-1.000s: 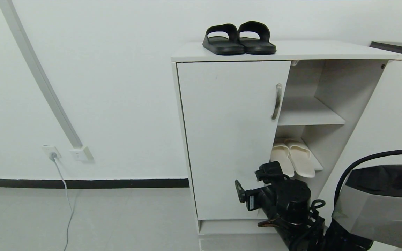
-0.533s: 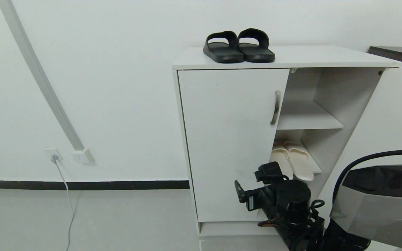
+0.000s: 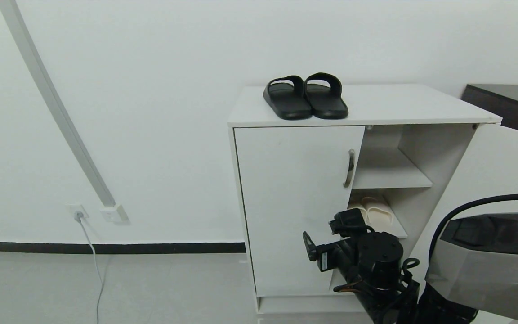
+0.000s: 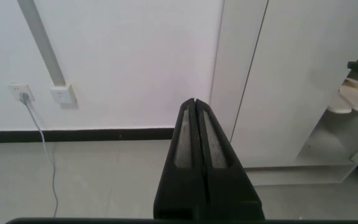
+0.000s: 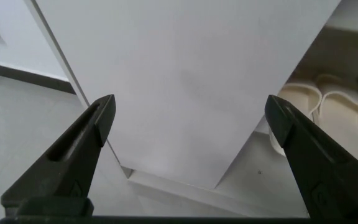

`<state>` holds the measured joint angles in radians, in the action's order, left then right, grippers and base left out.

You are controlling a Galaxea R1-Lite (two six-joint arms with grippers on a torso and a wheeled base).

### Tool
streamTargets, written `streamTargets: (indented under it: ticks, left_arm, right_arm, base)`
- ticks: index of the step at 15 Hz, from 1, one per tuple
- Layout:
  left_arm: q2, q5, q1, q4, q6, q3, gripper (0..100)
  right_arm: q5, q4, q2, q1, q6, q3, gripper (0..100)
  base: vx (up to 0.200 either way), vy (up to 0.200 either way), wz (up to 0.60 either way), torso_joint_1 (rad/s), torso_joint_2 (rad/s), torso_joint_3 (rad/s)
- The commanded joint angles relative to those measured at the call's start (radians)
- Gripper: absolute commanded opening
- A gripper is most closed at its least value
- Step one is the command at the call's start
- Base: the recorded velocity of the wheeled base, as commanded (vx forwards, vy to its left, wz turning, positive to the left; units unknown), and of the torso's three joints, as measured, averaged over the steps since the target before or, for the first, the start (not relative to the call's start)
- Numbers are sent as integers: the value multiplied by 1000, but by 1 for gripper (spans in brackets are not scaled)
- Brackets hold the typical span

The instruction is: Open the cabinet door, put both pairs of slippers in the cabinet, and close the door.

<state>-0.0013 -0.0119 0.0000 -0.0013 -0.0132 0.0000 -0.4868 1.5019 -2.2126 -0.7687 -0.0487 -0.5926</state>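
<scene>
A pair of black slippers (image 3: 306,96) rests on top of the white cabinet (image 3: 376,105). The cabinet's left door (image 3: 295,202) is closed and its right door (image 3: 502,171) stands swung wide. A cream pair of slippers (image 3: 376,211) lies on the lower shelf inside. My right gripper (image 3: 326,236) hangs open low in front of the closed door (image 5: 185,74), with nothing between its fingers; the cream slippers (image 5: 319,102) lie just beyond it. My left gripper (image 4: 194,102) is shut and empty, out to the cabinet's left, with the cream pair (image 4: 353,96) visible past the closed door (image 4: 297,81).
A metal handle (image 3: 349,168) runs down the closed door's free edge. A dark piece of furniture (image 3: 511,103) stands behind the open door. On the wall to the left are a slanted conduit (image 3: 52,103) and an outlet with a cable (image 3: 75,211) hanging to the grey floor.
The head camera has moved: the whole scene sits lower in the picture and the cabinet top shows more from above. Slippers, doors and grippers have not visibly changed.
</scene>
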Motion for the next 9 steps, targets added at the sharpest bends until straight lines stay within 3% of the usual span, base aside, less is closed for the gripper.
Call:
streamTargets:
  ticks: [1,9]
  left_arm:
    - [1,0,0,0,-1,0,0]
    - [1,0,0,0,1,0,0]
  right_arm:
    - [-1,1,-3,0,0,2,100]
    - [-3,6,-3,0,0,2,100]
  base:
    - [0,0,0,149,-456,-320]
    - [0,0,0,179,-491,-319]
